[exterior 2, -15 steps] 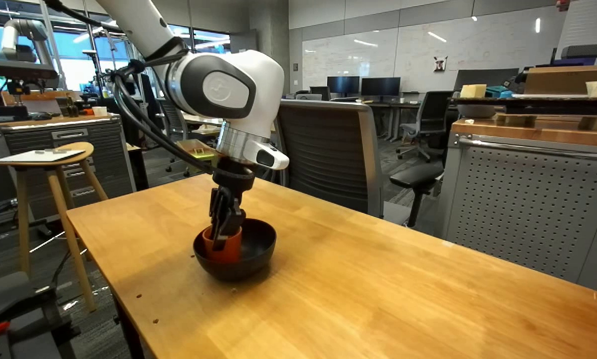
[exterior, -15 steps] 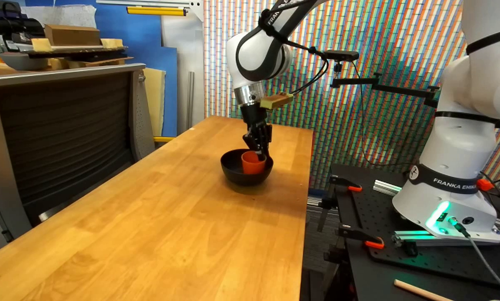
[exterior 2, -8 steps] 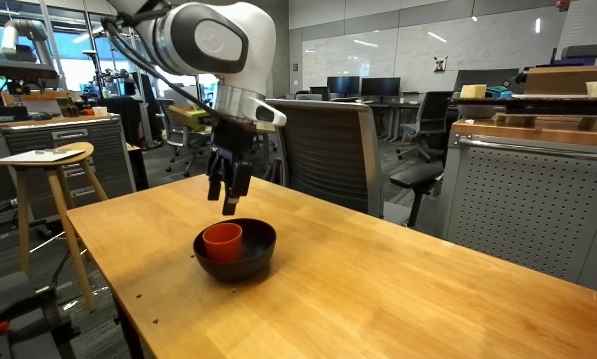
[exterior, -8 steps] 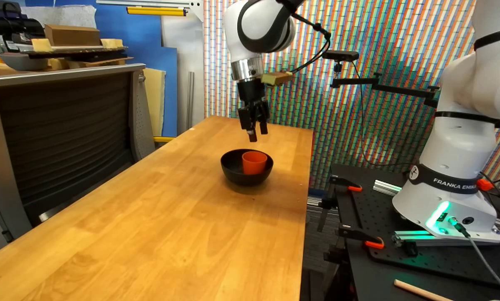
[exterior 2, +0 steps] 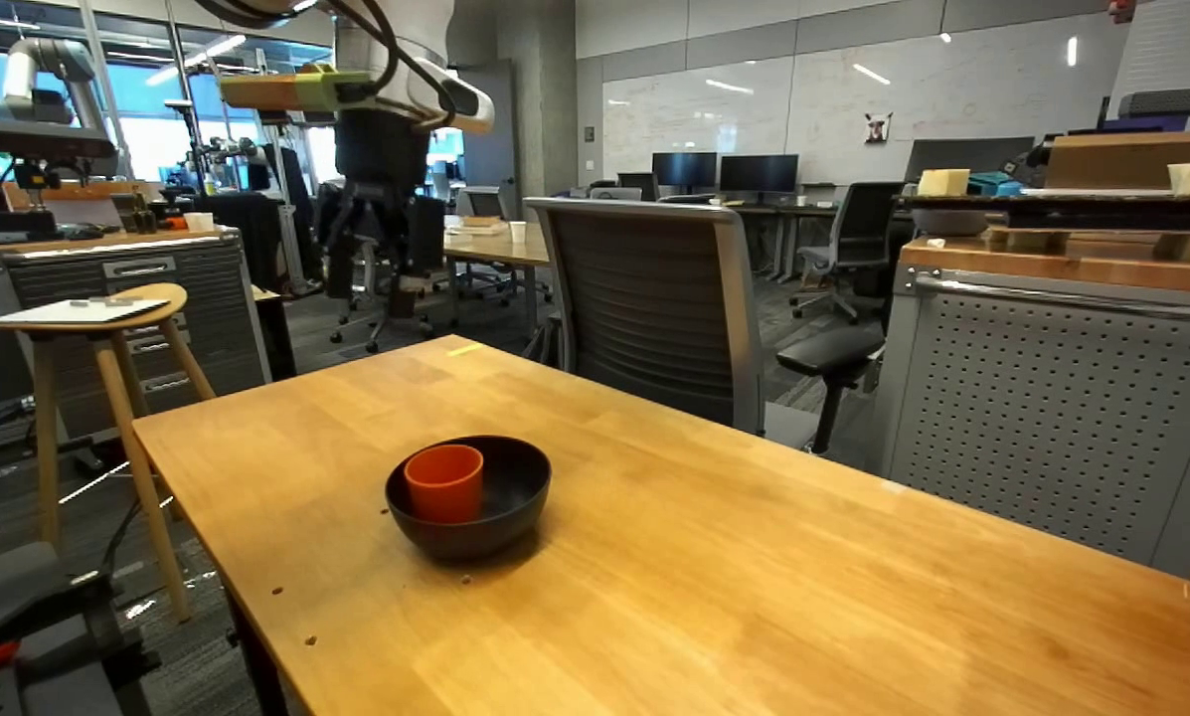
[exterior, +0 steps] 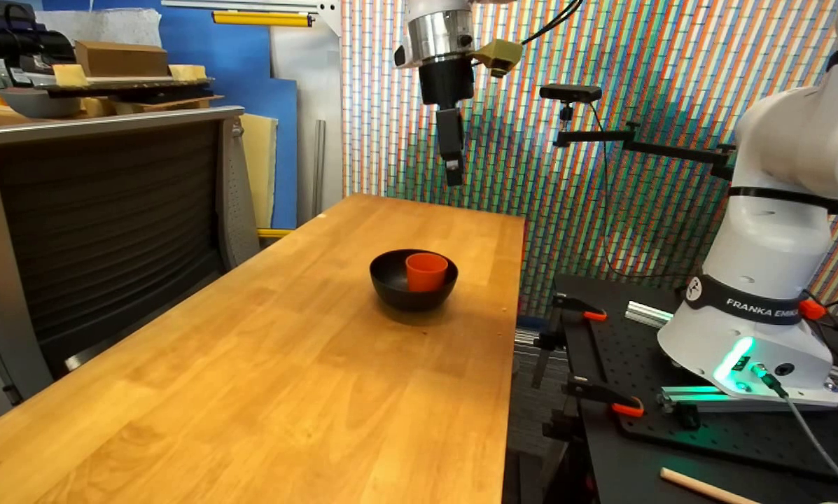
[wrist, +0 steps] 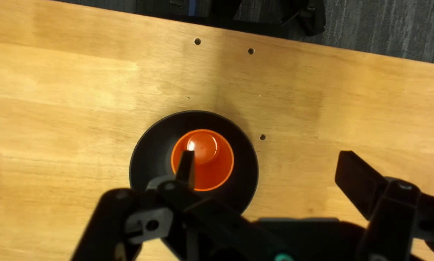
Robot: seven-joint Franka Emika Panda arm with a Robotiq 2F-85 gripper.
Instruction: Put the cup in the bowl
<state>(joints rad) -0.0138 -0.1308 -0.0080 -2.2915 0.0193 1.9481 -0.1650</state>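
As seen past the unclasped gripper (wrist: 265, 156), jaws wide apart, orange-red cup (wrist: 213, 174) well below and clear of the tips, upright inside the black bowl (wrist: 148, 152), partly hidden behind one jaw in the wrist view, bowl likewise beneath the gripper on the wooden table (wrist: 75, 90).

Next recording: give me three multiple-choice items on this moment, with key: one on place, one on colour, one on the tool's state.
1. Where is the cup relative to the bowl?
A) Beside it
B) Inside it
C) Beneath it

2. What colour is the bowl?
A) Black
B) White
C) Green

3. How does the tool stand?
A) Shut on the cup
B) Shut on nothing
C) Open, holding nothing

1: B, since it sits within the bowl's rim in both exterior views.
2: A, as it looks plain black in every view.
3: C, as its jaws stand wide apart in the wrist view.
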